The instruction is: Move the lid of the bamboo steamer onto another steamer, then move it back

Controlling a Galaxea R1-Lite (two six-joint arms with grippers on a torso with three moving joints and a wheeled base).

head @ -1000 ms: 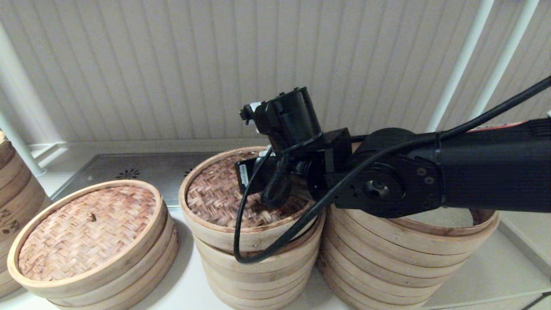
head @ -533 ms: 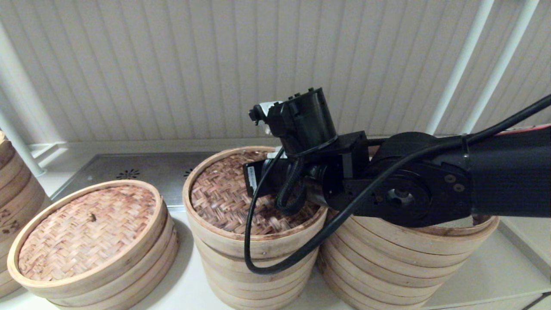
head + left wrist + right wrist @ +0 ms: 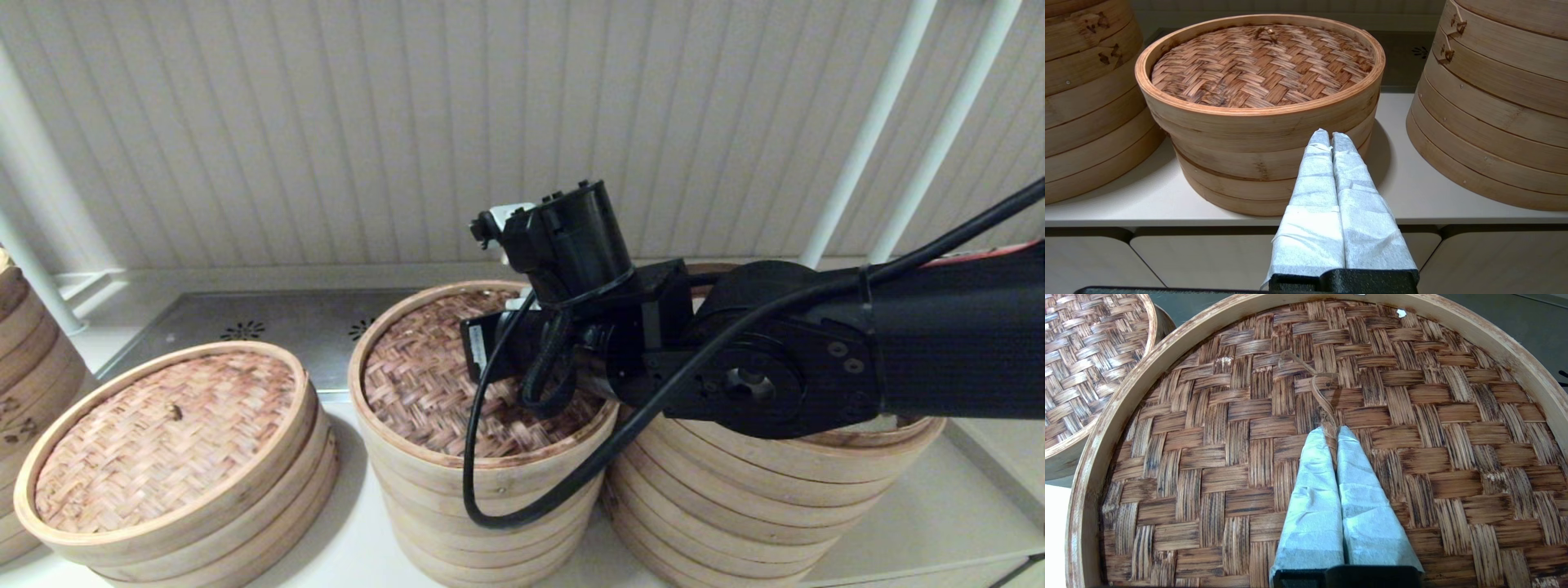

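The right gripper (image 3: pixel 1336 430) sits low over the bamboo steamer lid (image 3: pixel 441 384), its wrapped fingers (image 3: pixel 1314 486) pressed together on a thin loop handle (image 3: pixel 1323 396) rising from the weave. That pinch is likely the only purchase on a lid sunk inside its rim. The lid rests level on the narrower middle stack (image 3: pixel 482 523) at centre frame, so it seems to be back in place, or not yet carried. At lower right, touching that stack, stands another steamer (image 3: pixel 775 498), the widest one, largely hidden behind the arm. The left gripper (image 3: pixel 1331 136) is parked with its fingers together, facing the low stack with the light lid (image 3: pixel 1261 65) at lower left. Four stacks show, counting a partial stack (image 3: pixel 24 359) at the left edge; two lids; two grippers.
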